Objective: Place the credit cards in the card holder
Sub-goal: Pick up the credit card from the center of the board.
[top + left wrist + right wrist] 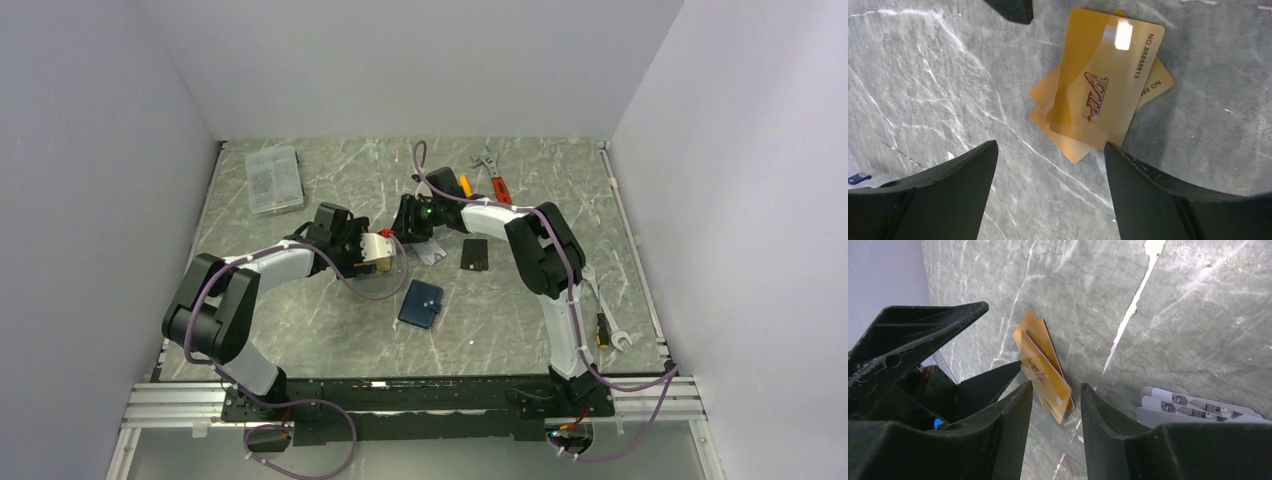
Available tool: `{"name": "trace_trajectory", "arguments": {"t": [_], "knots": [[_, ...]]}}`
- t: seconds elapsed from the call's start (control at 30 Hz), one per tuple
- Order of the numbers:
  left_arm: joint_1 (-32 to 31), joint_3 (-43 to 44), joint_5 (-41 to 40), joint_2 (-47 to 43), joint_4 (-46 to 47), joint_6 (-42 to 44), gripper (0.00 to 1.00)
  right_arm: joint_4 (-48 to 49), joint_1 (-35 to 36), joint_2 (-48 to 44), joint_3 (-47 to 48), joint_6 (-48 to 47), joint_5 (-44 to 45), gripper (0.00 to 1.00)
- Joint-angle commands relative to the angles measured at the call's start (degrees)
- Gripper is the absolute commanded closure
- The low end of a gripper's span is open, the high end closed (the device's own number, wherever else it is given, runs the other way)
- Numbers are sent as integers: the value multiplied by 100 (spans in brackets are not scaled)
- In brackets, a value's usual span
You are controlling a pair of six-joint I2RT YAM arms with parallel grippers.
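Left hand (1050, 146) open over orange-gold credit cards (1103, 85)

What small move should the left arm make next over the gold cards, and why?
Probably lower the left gripper and close it on the top card of the gold cards. Its jaws stand open at the edge of that fanned pile, holding nothing, and the card holder lies apart from it.

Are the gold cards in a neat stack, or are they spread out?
Spread out. The gold VIP cards overlap at different angles, and corners of the lower ones stick out from under the top one.
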Motion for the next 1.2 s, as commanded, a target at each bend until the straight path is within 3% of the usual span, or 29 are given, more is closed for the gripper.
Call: {"name": "trace_trajectory", "arguments": {"t": [0.0, 0.57, 0.97, 1.17], "knots": [[-87, -116, -154, 113, 229, 236, 16, 153, 34, 108, 277, 34, -140, 57], [-272, -160, -329, 258, 37, 273, 25, 117, 81, 236, 109, -27, -179, 55], [-375, -19, -252, 286, -381, 200, 39, 202, 74, 166, -224, 27, -110, 55], [-464, -105, -297, 241, -347, 123, 40, 734, 109, 147, -547, 512, -397, 59]]}}
